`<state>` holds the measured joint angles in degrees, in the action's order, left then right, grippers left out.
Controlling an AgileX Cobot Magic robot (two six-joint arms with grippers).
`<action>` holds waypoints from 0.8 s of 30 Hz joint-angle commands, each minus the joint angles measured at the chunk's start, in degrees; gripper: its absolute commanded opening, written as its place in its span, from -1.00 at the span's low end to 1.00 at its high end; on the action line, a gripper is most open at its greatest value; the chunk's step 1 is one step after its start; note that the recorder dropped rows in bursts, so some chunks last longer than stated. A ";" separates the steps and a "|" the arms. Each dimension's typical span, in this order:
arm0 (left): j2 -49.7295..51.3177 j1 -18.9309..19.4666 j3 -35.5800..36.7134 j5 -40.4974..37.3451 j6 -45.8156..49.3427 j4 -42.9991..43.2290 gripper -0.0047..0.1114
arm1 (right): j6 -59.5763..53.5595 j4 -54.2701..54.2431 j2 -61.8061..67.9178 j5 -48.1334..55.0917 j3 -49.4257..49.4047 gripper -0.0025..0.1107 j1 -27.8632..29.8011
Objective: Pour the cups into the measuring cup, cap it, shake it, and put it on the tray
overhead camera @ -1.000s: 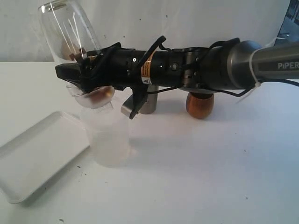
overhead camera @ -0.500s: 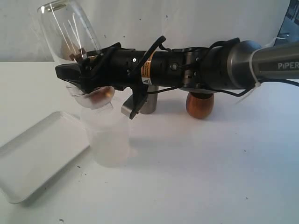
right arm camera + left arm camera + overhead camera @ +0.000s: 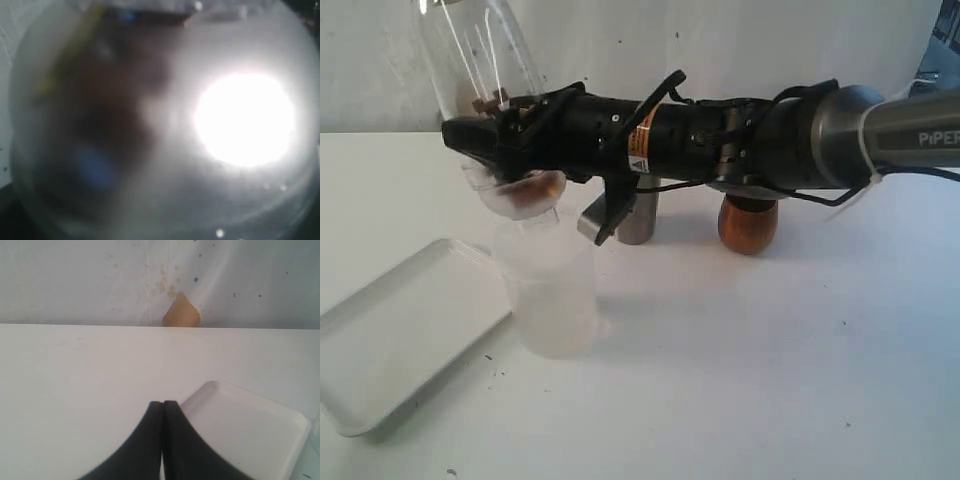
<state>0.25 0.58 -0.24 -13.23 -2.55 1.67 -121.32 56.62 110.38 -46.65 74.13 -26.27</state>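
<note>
Your right gripper clamped the tall clear plastic measuring cup aloft; your left gripper was pressed together, empty.

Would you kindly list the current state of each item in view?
measuring cup: held aloft, tilted, brown pieces inside.
right gripper: shut on measuring cup.
left gripper: shut, empty.
steel tumbler: upright on table.
wooden cup: upright on table.
frosted cup: upright, under measuring cup.
tray: flat on table.
</note>
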 commanded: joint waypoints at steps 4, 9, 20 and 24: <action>-0.25 0.08 0.24 -0.11 -0.03 -0.57 -0.92 | -0.94 -2.46 -0.50 -8.14 -0.22 -0.96 0.64; -0.25 0.08 0.24 -0.11 -0.03 -0.57 -0.92 | -0.94 -0.12 -0.11 -6.67 -0.22 -0.96 0.64; -0.25 0.08 0.24 -0.11 -0.03 -0.57 -0.92 | 15.75 -19.36 0.05 -17.96 -0.96 -0.96 0.64; -0.25 0.08 0.24 -0.11 -0.03 -0.57 -0.92 | 45.56 -17.92 0.49 -14.32 -1.52 -0.96 0.53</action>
<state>0.25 0.58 -0.24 -13.23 -2.55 1.67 -92.56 39.33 111.06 -60.81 72.78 -25.78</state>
